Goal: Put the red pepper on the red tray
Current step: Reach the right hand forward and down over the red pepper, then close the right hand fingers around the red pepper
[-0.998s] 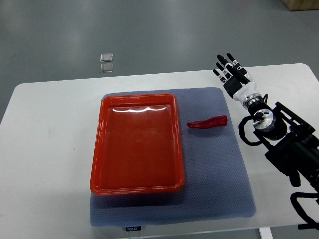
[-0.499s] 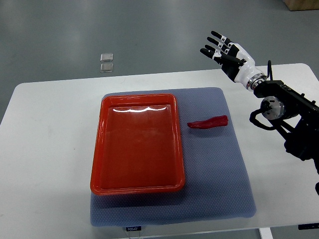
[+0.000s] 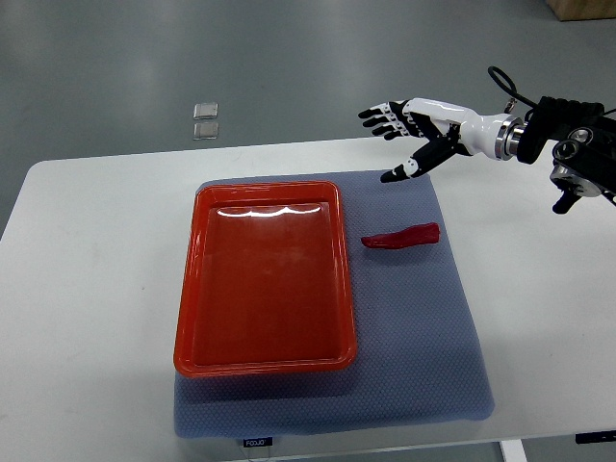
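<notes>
A red pepper (image 3: 402, 236) lies on the blue-grey mat (image 3: 414, 318), just right of the red tray (image 3: 265, 277). The tray is shallow, rectangular and holds nothing. My right hand (image 3: 404, 130) reaches in from the right edge, above the mat's far edge and beyond the pepper. Its fingers are spread and hold nothing. The pepper lies apart from the hand, nearer to me. No left arm shows.
The mat lies on a white table (image 3: 87, 289). Two small clear squares (image 3: 205, 120) sit on the grey floor beyond the table. The black forearm and cable (image 3: 568, 144) hang over the table's far right corner.
My right arm has swung left. The hand has turned from pointing away to pointing left, and now hangs over the mat's far edge. Pepper and tray have not moved.
</notes>
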`<action>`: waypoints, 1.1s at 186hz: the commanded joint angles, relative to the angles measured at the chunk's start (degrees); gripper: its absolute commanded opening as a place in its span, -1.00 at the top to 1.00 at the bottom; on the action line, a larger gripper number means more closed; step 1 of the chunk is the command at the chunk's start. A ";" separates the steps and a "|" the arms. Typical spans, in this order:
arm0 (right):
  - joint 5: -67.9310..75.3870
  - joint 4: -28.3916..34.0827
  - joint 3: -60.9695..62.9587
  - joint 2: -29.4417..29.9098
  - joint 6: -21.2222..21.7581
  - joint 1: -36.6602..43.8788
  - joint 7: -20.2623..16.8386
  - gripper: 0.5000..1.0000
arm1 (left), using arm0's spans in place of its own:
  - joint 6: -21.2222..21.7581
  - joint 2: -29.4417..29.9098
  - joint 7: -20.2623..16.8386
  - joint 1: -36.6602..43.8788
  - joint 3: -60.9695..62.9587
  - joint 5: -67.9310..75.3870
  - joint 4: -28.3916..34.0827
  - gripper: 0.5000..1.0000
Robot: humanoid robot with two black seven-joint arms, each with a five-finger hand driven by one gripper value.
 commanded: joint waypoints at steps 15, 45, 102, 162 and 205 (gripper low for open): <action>-10.73 1.48 -7.97 0.37 -0.27 1.54 -0.67 -0.66 | 0.00 0.00 -0.01 0.00 0.00 0.01 0.00 -1.00; -14.25 1.48 -12.37 1.25 -0.71 2.33 -3.66 -0.65 | 0.00 0.00 -0.01 0.00 0.00 0.01 0.00 -1.00; -26.11 1.13 -17.12 3.80 -3.70 2.86 -6.65 -0.64 | 0.00 0.00 -0.01 0.00 0.00 0.01 0.00 -1.00; -28.05 0.69 -20.02 4.59 -6.07 4.44 -9.37 -0.56 | 0.00 0.00 -0.01 0.00 0.00 0.01 0.00 -1.00; -28.05 0.69 -20.19 4.59 -5.89 5.41 -9.20 -0.32 | 0.00 0.00 0.08 0.00 0.00 0.01 0.00 -1.00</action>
